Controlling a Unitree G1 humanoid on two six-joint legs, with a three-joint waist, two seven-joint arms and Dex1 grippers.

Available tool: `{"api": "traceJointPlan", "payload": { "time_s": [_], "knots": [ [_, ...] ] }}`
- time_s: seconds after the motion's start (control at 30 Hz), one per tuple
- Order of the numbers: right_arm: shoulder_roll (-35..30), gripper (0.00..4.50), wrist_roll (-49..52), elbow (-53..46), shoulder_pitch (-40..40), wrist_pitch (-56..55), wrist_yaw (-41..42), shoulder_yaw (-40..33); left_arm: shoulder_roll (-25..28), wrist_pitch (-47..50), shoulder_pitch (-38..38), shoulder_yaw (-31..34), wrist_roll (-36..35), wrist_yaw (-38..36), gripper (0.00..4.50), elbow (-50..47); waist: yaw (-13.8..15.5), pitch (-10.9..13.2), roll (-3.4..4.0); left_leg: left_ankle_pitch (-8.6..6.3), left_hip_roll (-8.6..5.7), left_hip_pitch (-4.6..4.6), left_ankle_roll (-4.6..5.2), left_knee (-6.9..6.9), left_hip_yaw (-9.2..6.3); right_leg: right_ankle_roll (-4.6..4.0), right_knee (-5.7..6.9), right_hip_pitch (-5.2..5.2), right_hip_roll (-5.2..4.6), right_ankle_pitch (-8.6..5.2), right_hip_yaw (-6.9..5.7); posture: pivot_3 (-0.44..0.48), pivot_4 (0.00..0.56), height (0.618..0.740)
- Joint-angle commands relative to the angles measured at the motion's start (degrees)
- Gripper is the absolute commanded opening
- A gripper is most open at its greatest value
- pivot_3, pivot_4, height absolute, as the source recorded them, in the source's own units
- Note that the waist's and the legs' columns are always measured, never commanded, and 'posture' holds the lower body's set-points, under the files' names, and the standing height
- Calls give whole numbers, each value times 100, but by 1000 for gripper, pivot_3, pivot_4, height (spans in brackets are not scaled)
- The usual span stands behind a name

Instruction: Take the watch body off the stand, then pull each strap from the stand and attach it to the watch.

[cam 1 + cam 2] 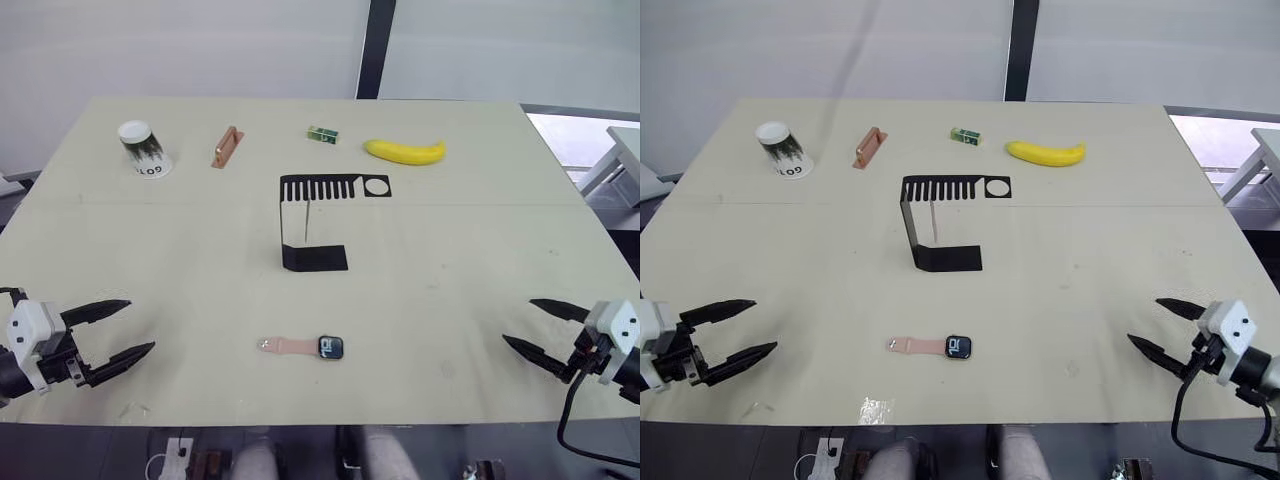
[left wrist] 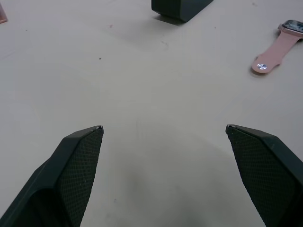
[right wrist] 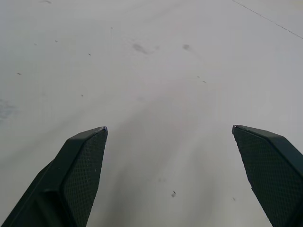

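The watch body point(image 1: 331, 347) lies flat on the table near the front edge, with one salmon-pink strap point(image 1: 288, 345) joined to its left side. In the left wrist view the same strap point(image 2: 274, 49) and watch body point(image 2: 293, 26) lie ahead of the fingers. The black stand point(image 1: 315, 258) is upright at mid-table, and a thin pale strip point(image 1: 305, 220) hangs under its comb-slotted top. My left gripper point(image 1: 141, 325) is open and empty at the front left, well apart from the watch. My right gripper point(image 1: 517, 320) is open and empty at the front right.
Along the far side are a paper cup point(image 1: 143, 147), a copper-brown bar point(image 1: 225, 147), a small green box point(image 1: 322, 134) and a banana point(image 1: 405, 151). The table's front edge runs just behind both grippers.
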Motion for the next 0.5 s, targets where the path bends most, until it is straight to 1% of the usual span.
{"api": "traceJointPlan", "payload": {
  "time_s": [0.03, 0.07, 0.13, 0.2, 0.3, 0.37, 0.47, 0.5],
  "knots": [
    [172, 4469, 8, -142, -129, -127, -111, 104, -106, 24, -13, 35, -166, 215, 4500, -534, -1, 0, 0, 0, 0, 0, 0, 0, 0, 0, 1, 0, 0, 0, 0, 0, 150, 740],
    [303, 4469, 22, -266, -273, -34, -277, 199, -166, 20, -43, 2, -150, 317, 4500, -644, -15, 0, 0, 0, 1, 1, -1, -1, 0, 0, 2, 1, 0, 0, 0, 0, 150, 740],
    [569, 4469, 55, -689, -664, 514, -785, 465, -303, 89, -106, -90, -133, 586, 4500, -968, -61, 0, 1, 0, 4, 4, -4, 0, 2, 0, 8, 2, 1, 0, 4, 0, 150, 740],
    [756, 4469, -117, -1212, -1001, 1108, -1076, 1019, -473, 257, -141, -277, -165, 905, 4500, -1545, -106, 3, 11, 1, 3, 8, -8, 1, 5, 0, 23, 0, 0, 0, 10, 0, 150, 740],
    [1097, 4469, -42, -1694, -1406, 1553, -1071, 1699, -708, 543, -201, -548, -233, 1359, 4500, -2271, -113, 3, 15, 1, 4, 10, -14, -3, 0, -4, 33, -3, -1, -2, 8, 0, 150, 740],
    [1391, 4469, -122, -1702, -1862, 1761, -1071, 2181, -920, 819, -323, -823, -266, 1845, 4500, -2850, -111, 3, 14, 1, 6, 10, -16, -4, -2, -5, 32, -3, 2, -2, 5, 0, 150, 740],
    [1770, 3634, -175, -1544, -2379, 1998, -1164, 2552, -1188, 1262, -410, -1098, -337, 2474, 4500, -3476, -111, 3, 14, 2, 4, 5, -14, 7, -1, -4, 33, -3, 1, -2, 7, 0, 150, 740],
    [1902, 3149, -242, -1442, -2552, 2014, -1144, 2734, -1307, 1411, -396, -1245, -353, 2704, 4500, -3726, -111, 3, 14, 2, 5, 6, -14, 7, -2, -4, 35, -3, 1, -2, 7, 0, 150, 740]
  ]
}}
